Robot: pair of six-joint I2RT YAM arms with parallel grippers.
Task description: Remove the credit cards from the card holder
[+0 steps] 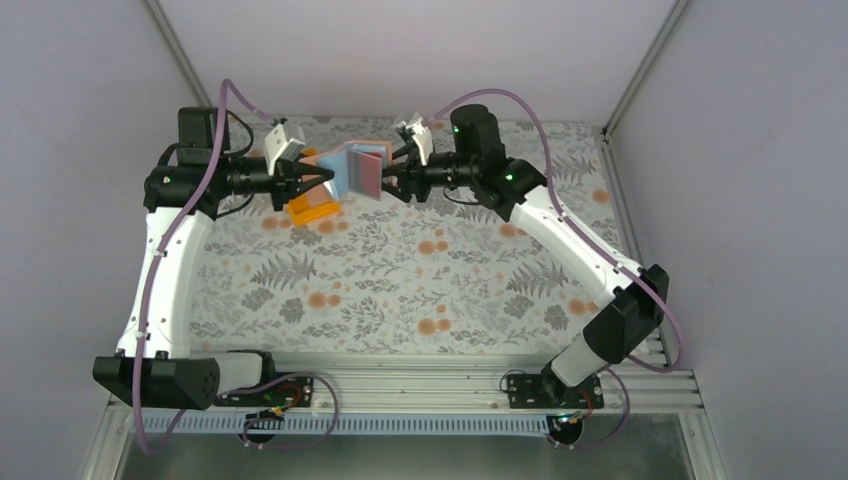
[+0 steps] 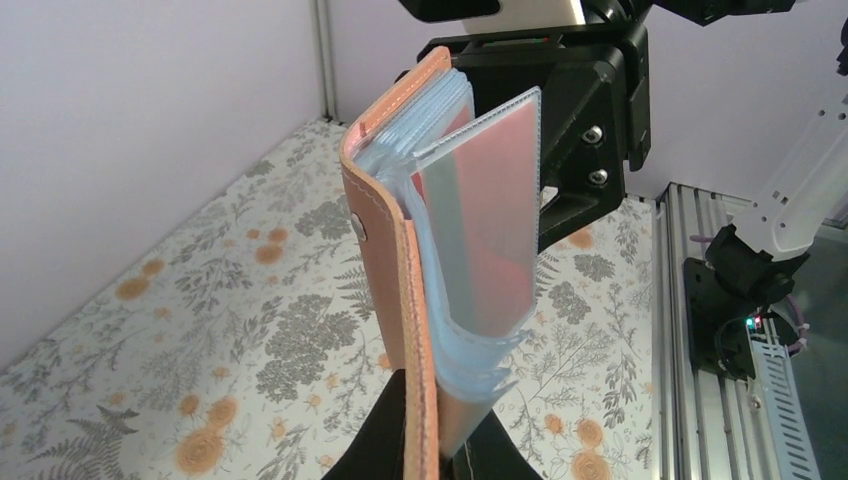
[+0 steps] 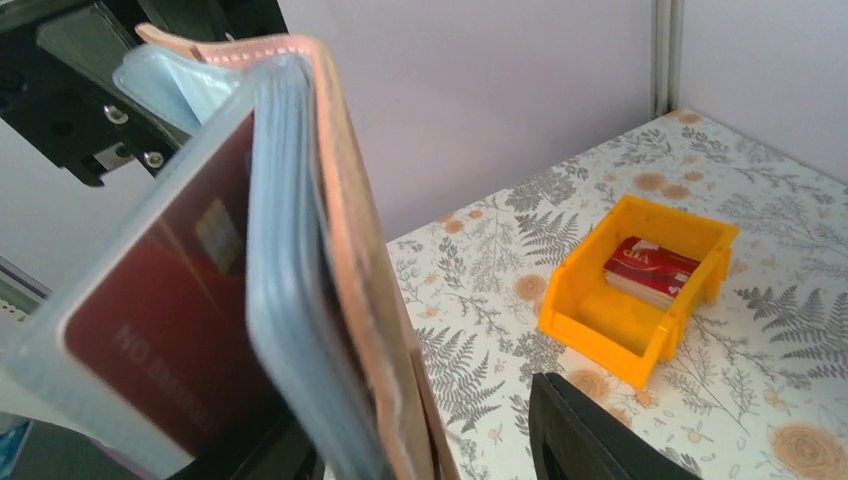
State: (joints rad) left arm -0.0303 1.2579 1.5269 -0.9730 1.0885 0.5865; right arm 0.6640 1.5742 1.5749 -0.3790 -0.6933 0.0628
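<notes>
**Wallet held up mid-air, one red card showing in its sleeve**

Top cam: both arms reach to the far side of the table [image 1: 400,290] and meet there. The left gripper [image 1: 318,178] has the wallet [image 1: 352,168] by one edge, lifted off the table and fanned open toward the right gripper [image 1: 392,183], which sits right at the opposite edge. An orange bin [image 1: 313,208] sits just beside/under the wallet, prob so a pulled card only has a short way to go.

Left wrist cam: this arm's fingers [image 2: 365,455] are clamped on the wallet's bottom edge. The tan cover stands upright and the clear sleeves [image 2: 470,330] splay out to one side. Makes sense imo: one arm acts as a vise so the other can work the pages w/o the thing flopping.

Right wrist cam: a red card [image 3: 150,330] sits fully inside the outermost sleeve, not out yet. One finger [image 3: 590,440] stands clear of the cover w/ table showing between, so the jaws look apart w/ the wallet's pages between them. The other finger is mostly hidden behind the sleeve, so not 100% sure. The bin holds a few loose cards [image 3: 650,268], red ones, so I'd guess the job is partway done.
</notes>
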